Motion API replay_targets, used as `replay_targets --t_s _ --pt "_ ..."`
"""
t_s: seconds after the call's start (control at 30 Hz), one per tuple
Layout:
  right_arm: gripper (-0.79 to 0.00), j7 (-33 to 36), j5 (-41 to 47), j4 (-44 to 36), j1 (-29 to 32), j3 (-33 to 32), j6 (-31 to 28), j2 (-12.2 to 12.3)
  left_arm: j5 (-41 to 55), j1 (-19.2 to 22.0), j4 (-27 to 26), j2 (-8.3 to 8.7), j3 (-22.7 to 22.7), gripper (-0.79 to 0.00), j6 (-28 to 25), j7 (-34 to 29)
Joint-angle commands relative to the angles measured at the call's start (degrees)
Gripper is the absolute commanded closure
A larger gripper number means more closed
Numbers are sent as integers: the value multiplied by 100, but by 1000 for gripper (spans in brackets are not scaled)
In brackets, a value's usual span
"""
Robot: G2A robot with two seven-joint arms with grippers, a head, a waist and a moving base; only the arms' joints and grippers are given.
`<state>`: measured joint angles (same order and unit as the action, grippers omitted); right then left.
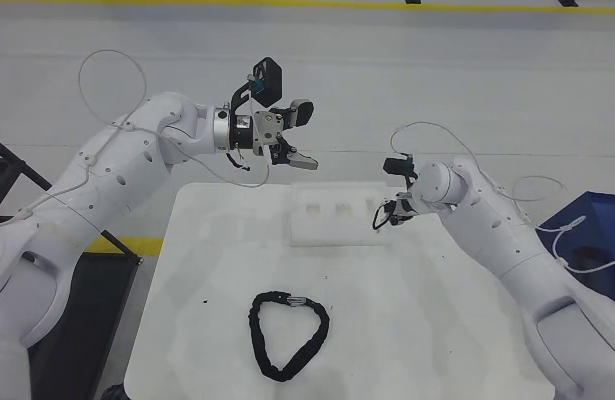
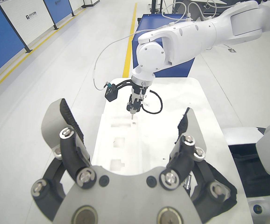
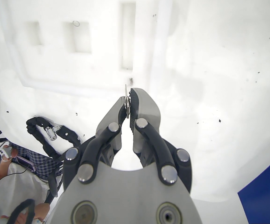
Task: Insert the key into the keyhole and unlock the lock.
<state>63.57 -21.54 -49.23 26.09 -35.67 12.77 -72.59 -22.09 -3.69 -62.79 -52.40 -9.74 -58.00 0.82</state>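
Note:
A black chain lock lies in a loop on the white table, near its front; its silver cylinder joins the two chain ends. My right gripper is shut on a small metal key, whose blade sticks out past the fingertips. It hangs just above the right end of a white foam tray, close to a long slot. From the left wrist view the key tip points down at the tray. My left gripper is open and holds nothing, raised beyond the table's far edge.
The foam tray has several shallow recesses, one with a small ring in it. A blue cabinet stands off the table's right side. A person's hands are near the table's front, touching nothing of the task.

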Motion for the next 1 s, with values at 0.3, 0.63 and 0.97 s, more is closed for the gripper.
replay_targets --t_s 0.3,0.63,0.97 --pt "0 445 308 -2241 1229 -1628 -752 787 0 0 0 0 0 -785 0 0" --pt "0 382 1514 -3632 2692 -3243 -1849 1218 0 0 0 0 0 -785 0 0" --pt "0 -424 1826 -4364 3706 -4040 -2181 1371 0 0 0 0 0 -785 0 0"
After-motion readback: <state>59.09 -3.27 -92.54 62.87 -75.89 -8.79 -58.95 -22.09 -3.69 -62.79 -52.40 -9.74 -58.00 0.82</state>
